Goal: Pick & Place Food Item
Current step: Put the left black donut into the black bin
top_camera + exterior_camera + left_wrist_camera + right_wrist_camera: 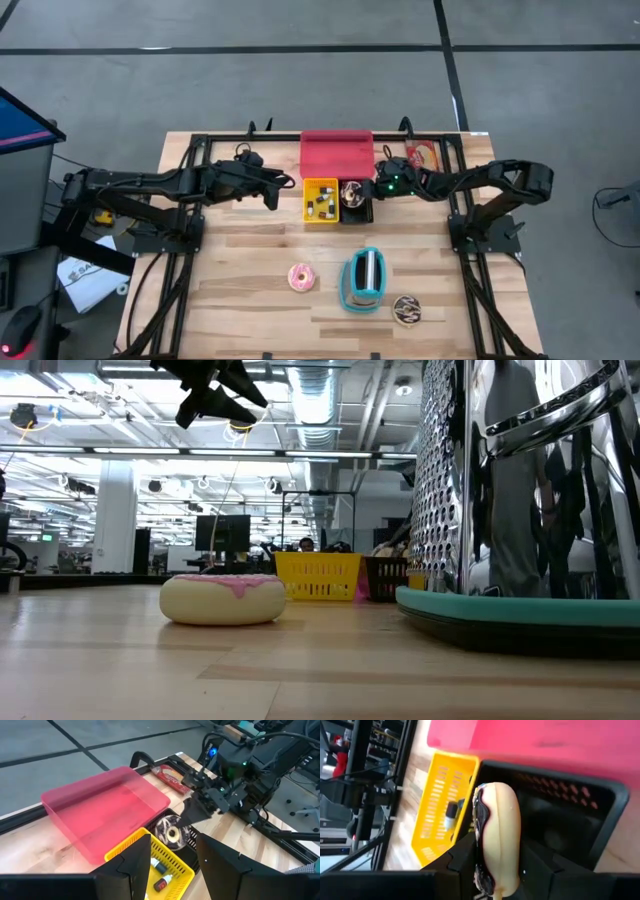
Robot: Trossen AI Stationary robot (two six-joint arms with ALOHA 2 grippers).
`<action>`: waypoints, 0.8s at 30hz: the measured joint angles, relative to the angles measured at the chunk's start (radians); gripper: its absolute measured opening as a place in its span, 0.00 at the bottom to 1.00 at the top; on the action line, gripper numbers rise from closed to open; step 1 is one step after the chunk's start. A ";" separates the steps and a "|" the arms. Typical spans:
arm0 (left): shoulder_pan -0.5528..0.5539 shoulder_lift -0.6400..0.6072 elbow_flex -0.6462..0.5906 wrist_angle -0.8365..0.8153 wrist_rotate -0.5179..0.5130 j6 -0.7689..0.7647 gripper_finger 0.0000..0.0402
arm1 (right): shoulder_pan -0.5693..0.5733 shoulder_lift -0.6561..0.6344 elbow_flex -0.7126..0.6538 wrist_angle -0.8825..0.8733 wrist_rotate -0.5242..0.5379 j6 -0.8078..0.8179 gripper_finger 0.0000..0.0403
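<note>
At the table's near edge a second chocolate-swirled donut (407, 310) is seen lying flat, just beside a metal grater (366, 272) that stands in a teal tray (346, 297); the grater fills the right of the low view. A little to the left of these, a pink-iced donut (301, 277) rests flat on the wooden table (250, 300) — pale dough below, glossy pink icing on top, well apart from both arms. Farther back, in the middle of the table, a yellow basket (320, 201) holding small bottles is set touching a black basket (361, 210) on its right. The right gripper (497, 870) is held over the black basket, its jaws closed on a chocolate donut (496, 837): the donut is gripped on edge, with plain tan dough on one face and dark, shiny swirled icing on the other, and it hangs down into the basket's open mouth. The left gripper (170, 862) is poised above the table just left of the yellow basket; its jaws are parted and nothing is held between them. Behind the two baskets a red bin (336, 152) is placed against the table's far edge, and a red packet (424, 155) is seen just to the right of it, near the far right corner — beside the frame rail.
</note>
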 joint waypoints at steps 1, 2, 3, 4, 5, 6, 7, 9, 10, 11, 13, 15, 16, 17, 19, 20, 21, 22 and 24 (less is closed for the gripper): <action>0.000 0.000 0.000 0.001 0.001 0.000 0.38 | 0.000 0.002 0.000 0.005 0.001 -0.001 0.30; 0.000 0.000 0.000 0.000 0.001 0.000 0.38 | -0.001 0.002 0.000 0.006 0.003 -0.003 0.30; 0.000 0.000 0.000 0.000 0.003 0.000 0.38 | -0.001 0.002 0.000 0.009 0.009 -0.008 0.30; 0.000 0.000 0.000 0.000 0.009 0.000 0.38 | 0.000 0.002 0.000 0.009 0.014 -0.017 0.30; 0.000 0.000 0.000 0.000 0.010 0.001 0.38 | 0.000 0.002 0.000 0.008 0.021 -0.024 0.30; 0.000 0.000 0.000 0.000 0.012 0.000 0.38 | 0.001 0.002 0.000 0.007 0.028 -0.030 0.30; 0.000 0.000 0.000 0.000 0.014 0.000 0.38 | 0.001 0.002 0.000 0.006 0.031 -0.036 0.30; 0.000 0.000 0.000 0.000 0.016 0.000 0.38 | 0.001 0.002 0.000 0.003 0.041 -0.046 0.30; 0.000 0.000 0.000 0.000 0.016 0.000 0.38 | 0.001 0.002 0.000 0.000 0.050 -0.051 0.30; 0.000 0.000 0.000 0.000 0.016 0.000 0.38 | 0.001 0.002 0.000 -0.003 0.060 -0.055 0.30; 0.000 0.000 0.000 0.001 0.016 0.000 0.38 | 0.001 0.002 0.000 -0.007 0.066 -0.067 0.30; 0.000 0.000 0.000 0.004 0.016 0.000 0.38 | 0.001 0.002 0.000 -0.011 0.069 -0.077 0.30; 0.000 0.000 0.000 0.007 0.016 0.000 0.38 | 0.001 0.002 0.000 -0.015 0.071 -0.080 0.30; 0.000 0.000 0.000 0.010 0.016 0.000 0.38 | 0.001 0.002 0.000 -0.021 0.072 -0.081 0.30; 0.000 0.000 0.000 0.010 0.016 0.000 0.38 | 0.001 0.002 0.000 -0.031 0.072 -0.083 0.30; 0.000 0.000 0.000 0.010 0.016 0.000 0.38 | 0.001 0.002 0.000 -0.034 0.073 -0.087 0.30; 0.000 0.000 0.000 0.010 0.016 0.000 0.38 | 0.002 0.001 0.000 -0.037 0.077 -0.092 0.30; 0.000 0.000 0.000 0.010 0.016 0.000 0.38 | 0.005 0.001 0.001 -0.041 0.084 -0.095 0.30; 0.000 0.000 0.000 0.010 0.016 -0.002 0.38 | 0.009 0.001 0.001 -0.042 0.089 -0.098 0.31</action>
